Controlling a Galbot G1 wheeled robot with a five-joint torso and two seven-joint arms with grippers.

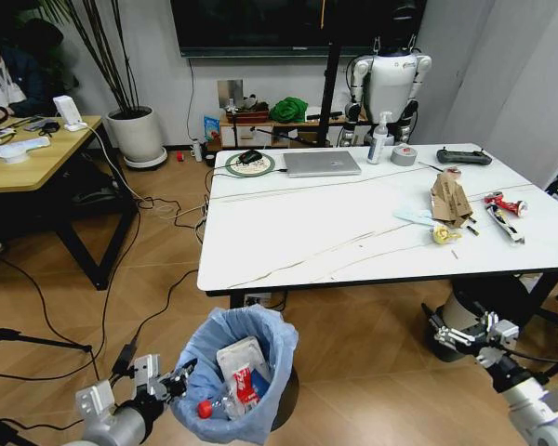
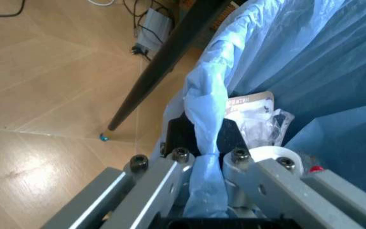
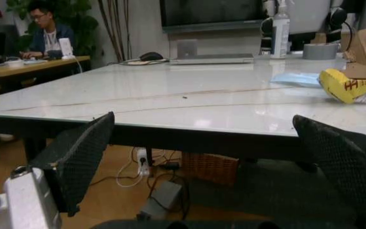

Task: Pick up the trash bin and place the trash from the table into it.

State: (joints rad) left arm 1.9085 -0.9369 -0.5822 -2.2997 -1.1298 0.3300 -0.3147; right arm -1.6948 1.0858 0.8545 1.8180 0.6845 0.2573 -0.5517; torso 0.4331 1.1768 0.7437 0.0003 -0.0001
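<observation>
The trash bin, lined with a crinkly light-blue bag, stands on the floor before the table's front left corner. It holds a white packet and red-white snack packs. My left gripper is shut on the bin's rim, with the bag pinched between its fingers. Torn brown cardboard, a yellow scrap, a red-white snack pack and a flat packet lie at the table's right. My right gripper hangs open below the table's front edge, level with the yellow scrap.
A silver laptop, grey tape roll, spray bottle and black controller sit along the table's far side. A wooden desk stands at the left. Cables trail over the floor. Another robot stands behind the table.
</observation>
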